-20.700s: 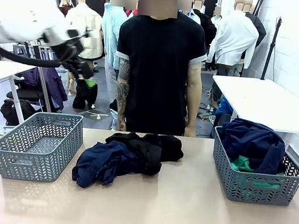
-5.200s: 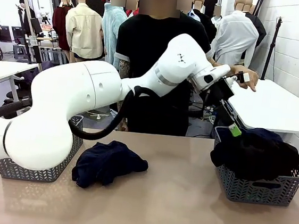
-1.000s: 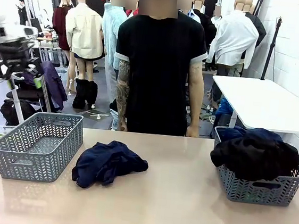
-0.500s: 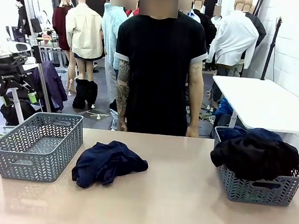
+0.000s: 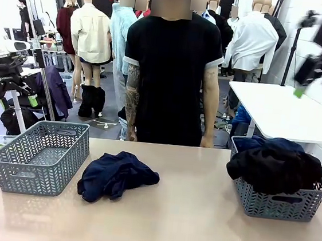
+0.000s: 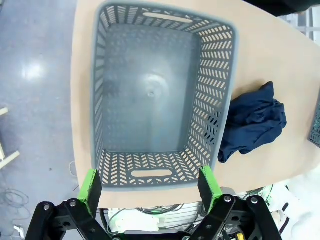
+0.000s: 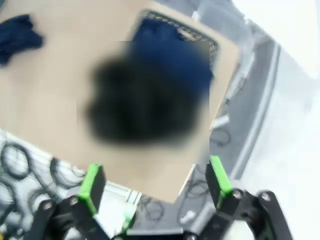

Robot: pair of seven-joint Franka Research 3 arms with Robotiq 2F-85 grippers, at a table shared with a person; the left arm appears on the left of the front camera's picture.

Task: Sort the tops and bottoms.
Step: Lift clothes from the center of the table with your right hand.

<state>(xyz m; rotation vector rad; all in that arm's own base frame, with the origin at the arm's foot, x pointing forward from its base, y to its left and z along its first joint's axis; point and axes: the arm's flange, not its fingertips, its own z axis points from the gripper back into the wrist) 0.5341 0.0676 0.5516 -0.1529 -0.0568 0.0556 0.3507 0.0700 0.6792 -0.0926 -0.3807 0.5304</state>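
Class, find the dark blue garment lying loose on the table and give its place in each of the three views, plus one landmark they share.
Front view: dark blue garment lies left of centre on the table, beside the empty grey basket.
Left wrist view: right of middle, just right of that basket.
Right wrist view: top left corner, blurred.
Shared landmark: the tan table.

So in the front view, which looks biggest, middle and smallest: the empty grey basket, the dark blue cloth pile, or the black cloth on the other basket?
1. Empty grey plastic basket
2. Black cloth, nearly the same
3. Dark blue cloth pile
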